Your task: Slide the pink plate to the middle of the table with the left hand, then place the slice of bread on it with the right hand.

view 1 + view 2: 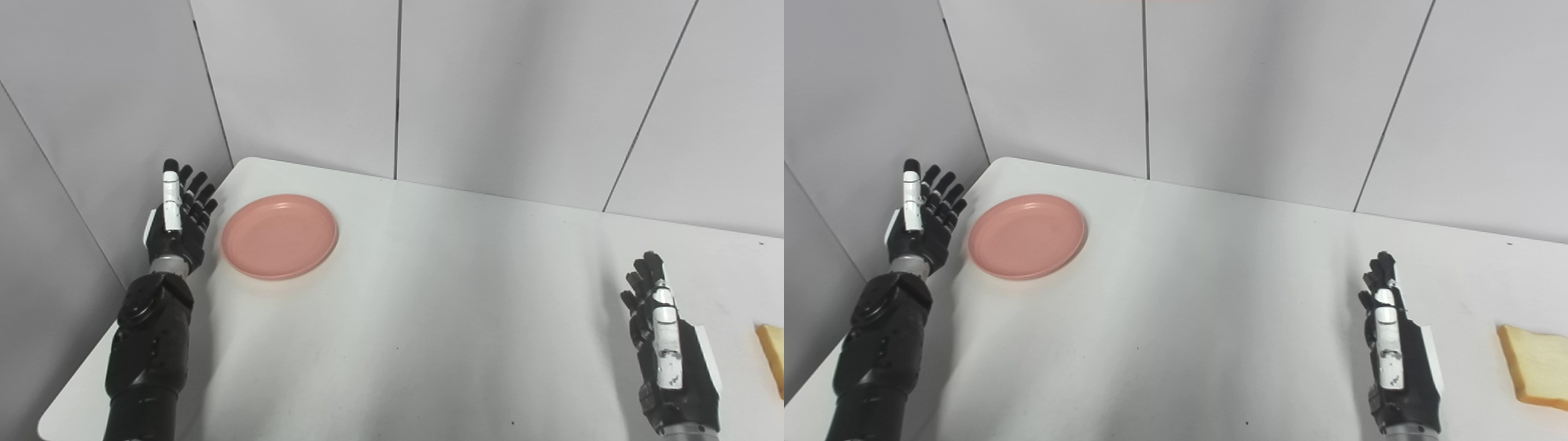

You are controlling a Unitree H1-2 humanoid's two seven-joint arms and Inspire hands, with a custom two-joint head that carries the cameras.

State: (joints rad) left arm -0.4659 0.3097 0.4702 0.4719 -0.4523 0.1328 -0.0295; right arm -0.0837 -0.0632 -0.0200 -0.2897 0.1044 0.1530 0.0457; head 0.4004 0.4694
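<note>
Pale grey wall panels with dark seams close off the back and left of the scene, and a white table (429,306) fills most of the lower frame, its rounded corner tucked into the upper left where the walls meet.

Nearest, at the bottom right of the frame, the right hand (1393,343) stands upright on its edge just above the tabletop, fingers stretched out and apart, holding nothing. Beside it, at the far right edge of the frame, lies the slice of bread (1536,372), flat on the table and apart from that hand; the left eye view catches only a sliver of it.

At the lower left, the black left arm (147,355) rises along the table's left edge. Its left hand (177,223) is held upright with the fingers spread and straight, empty too, just beside the plate but not touching it.

Farther back, in the left part of the frame, the pink plate (279,236) sits flat on the table near the rounded corner, with nothing on it.

No brand, label or writing can be read anywhere.
</note>
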